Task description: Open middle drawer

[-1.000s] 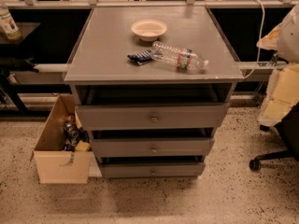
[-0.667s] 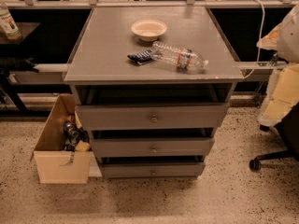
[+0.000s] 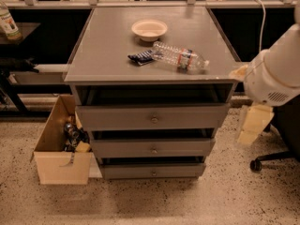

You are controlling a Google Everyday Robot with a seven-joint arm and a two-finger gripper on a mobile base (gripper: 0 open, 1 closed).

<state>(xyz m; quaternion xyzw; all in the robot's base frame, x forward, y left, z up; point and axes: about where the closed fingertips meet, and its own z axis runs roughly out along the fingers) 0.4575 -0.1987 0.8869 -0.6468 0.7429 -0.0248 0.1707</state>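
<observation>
At the left a cardboard box [image 3: 56, 165] of oddments sits on the floor against the desk [image 3: 103, 64], clear of the drawers' path. On top lie a bowl [image 3: 149, 29], a dark packet [image 3: 142, 56] and a plastic bottle [image 3: 180, 57] on its side, none in the way. Below, the middle drawer [image 3: 122, 148] sits between a taller front and a slimmer one, its knob [image 3: 153, 150] centred, apparently not yet pulled. At the right the claw [image 3: 253, 124] hangs beside the desk, well apart from the knob, probably staged for the reach; it is spread wide open.

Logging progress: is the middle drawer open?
Shut: middle drawer lines up with top drawer and bottom drawer. Pincer hangs right of cabinet.
</observation>
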